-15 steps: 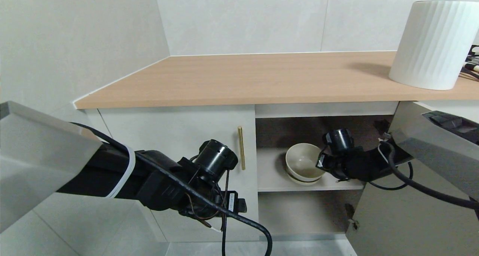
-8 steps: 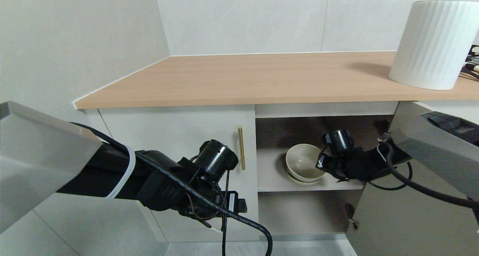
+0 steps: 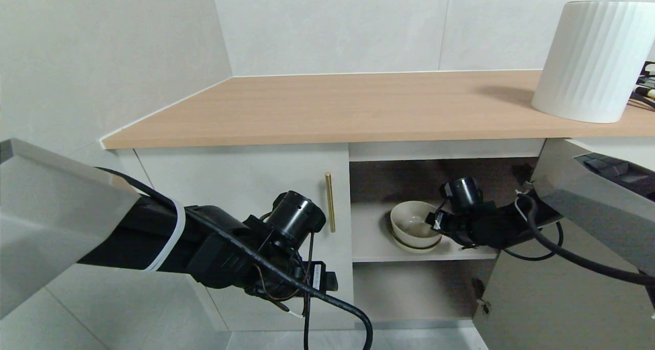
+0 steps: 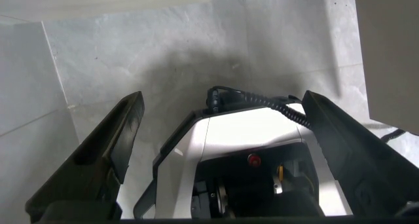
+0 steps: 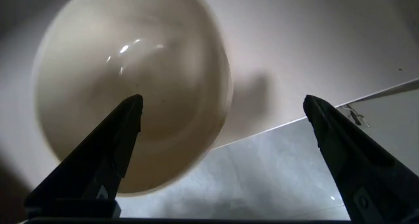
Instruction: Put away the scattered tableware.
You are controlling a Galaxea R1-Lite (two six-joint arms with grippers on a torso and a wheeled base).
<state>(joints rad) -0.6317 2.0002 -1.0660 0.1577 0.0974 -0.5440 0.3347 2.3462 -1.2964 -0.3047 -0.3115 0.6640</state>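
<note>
A pale wood worktop (image 3: 327, 107) runs along a white tiled wall, with a cabinet beneath it. The cabinet's left door (image 3: 240, 196) is closed and carries a slim brass handle (image 3: 330, 202). The right door (image 3: 537, 299) stands open, showing a shelf (image 3: 373, 237) inside. On that shelf sit 2 cream bowls, one stacked in the other, upright with their mouths up, toward the shelf's middle. The right gripper (image 3: 436, 222) is inside the cabinet at the upper bowl's right rim. In the right wrist view its 2 fingers (image 5: 121, 152) are spread wide and clamp nothing. One of them crosses the bowl's edge in that view, and whether it touches cannot be told. The left gripper (image 4: 221, 96) hangs low in front of the closed door, pointing down at the tiled floor (image 4: 170, 60), with its fingers wide apart and nothing between them. A tall white ribbed container (image 3: 593, 58) stands at the worktop's right end.
</note>
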